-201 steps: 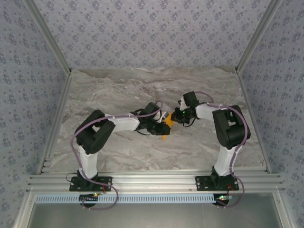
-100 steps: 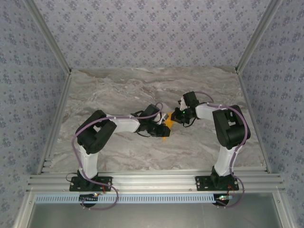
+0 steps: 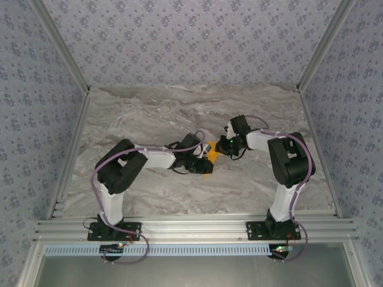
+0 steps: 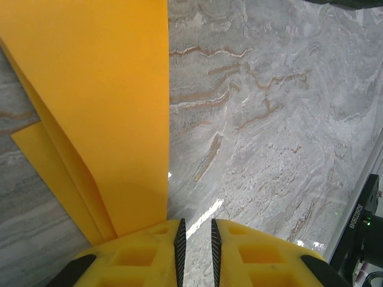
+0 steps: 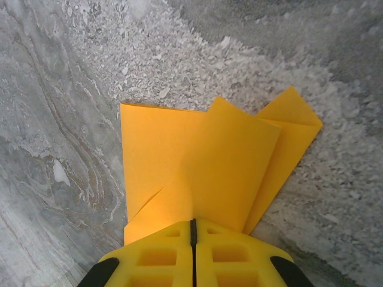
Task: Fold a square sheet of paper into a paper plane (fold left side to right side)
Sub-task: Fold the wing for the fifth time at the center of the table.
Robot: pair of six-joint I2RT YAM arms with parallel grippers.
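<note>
Counting two grippers and one sheet of paper (image 4: 102,107), all near the middle of the table (image 3: 149,113). Left gripper (image 4: 196,224): jaws a narrow slit apart, bare table visible through it, nothing pinched; the orange-yellow sheet lies against one finger's outer side. Sheet: partly folded, layers overlapping, between the two grippers. Right gripper (image 5: 193,222): jaws closed, pressed on the sheet.

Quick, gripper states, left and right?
Left gripper: slightly open, nothing between the jaws; the paper lies against its side.
Right gripper: closed, pressed on the paper, apparently not clamping it.
</note>
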